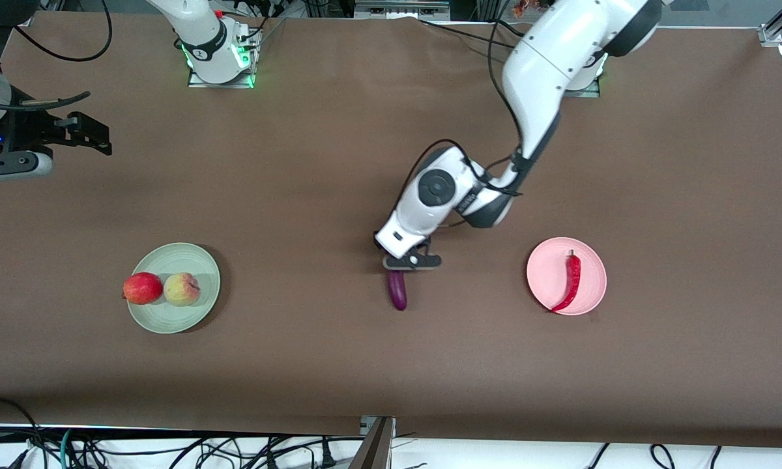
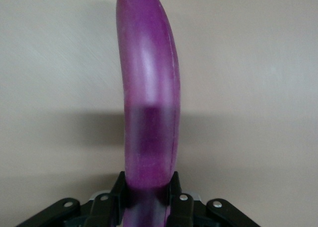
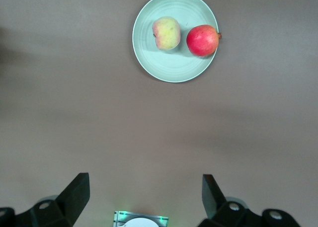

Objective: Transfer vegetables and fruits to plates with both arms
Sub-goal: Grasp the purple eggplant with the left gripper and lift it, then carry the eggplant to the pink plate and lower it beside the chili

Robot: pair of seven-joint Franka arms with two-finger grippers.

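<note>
A purple eggplant (image 1: 397,291) (image 2: 149,88) lies on the brown table midway between the two plates. My left gripper (image 1: 409,266) (image 2: 147,182) is down at its end, both fingers pressed against its sides. The red chili pepper (image 1: 570,283) lies on the pink plate (image 1: 544,273) toward the left arm's end. The red pomegranate (image 1: 143,288) (image 3: 202,40) and the peach (image 1: 182,289) (image 3: 166,33) sit side by side on the green plate (image 1: 176,316) (image 3: 174,70). My right gripper (image 1: 94,133) (image 3: 145,180) hangs open and holds nothing, high over the right arm's end of the table.
The right arm's base (image 1: 218,62) and the left arm's base (image 1: 586,81) stand along the table's edge farthest from the front camera. Cables (image 1: 169,449) hang below the edge nearest that camera.
</note>
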